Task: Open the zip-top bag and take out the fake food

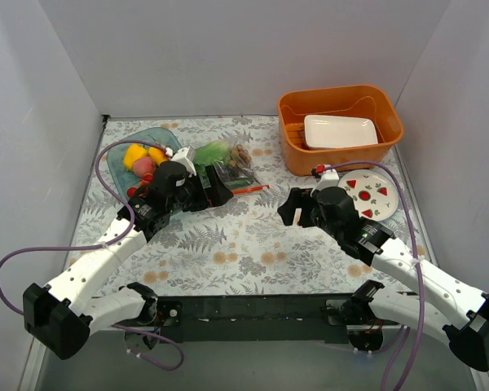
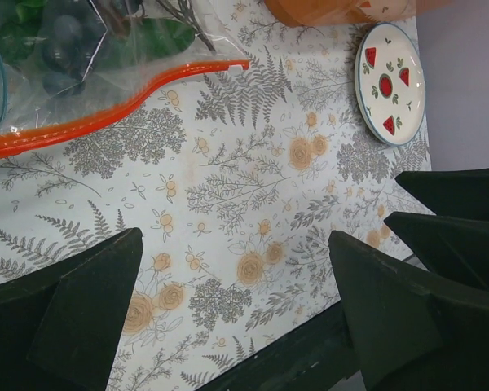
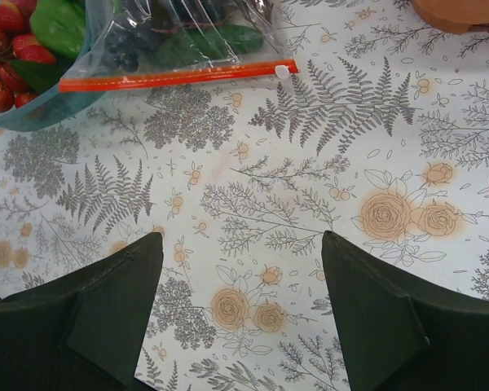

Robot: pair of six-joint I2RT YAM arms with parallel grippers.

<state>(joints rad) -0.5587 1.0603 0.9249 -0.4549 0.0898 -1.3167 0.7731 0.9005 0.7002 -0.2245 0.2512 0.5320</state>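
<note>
1. Here, the zip-top bag [image 1: 228, 167] lay toward the back of the floral tabletop [image 1: 253, 252], just left of centre. One end touched a teal plate [image 1: 151, 134], and the red-orange zip strip [image 3: 171, 76] faced the arms, seemingly so the jaws could reach it.
2. The fake food sat inside the bag: a pale lettuce [image 1: 212, 151], a cluster of brown pieces [image 1: 241, 155] and a dark cucumber [image 3: 220, 37] showed through the plastic.
3. The strip looked closed along its whole length, with its small white slider [image 3: 283, 71] at one end.
4. The left jaws were spread apart and held nothing. They were poised well above the table, short of the strip, with only bare tabletop between them.
5. The right jaws were also apart and empty, well above the middle of the tabletop. They pointed toward the slider end but were well apart from it.
6. The two-sided approach suggested one arm would steady the bag while the other worked the zip. The crinkly plastic seemed likely to slide.
7. An orange basket [image 1: 340, 102] holding a white dish [image 1: 338, 130] stood beside a watermelon-print plate [image 1: 373, 191] at the far right, out of the arms' way.
</note>
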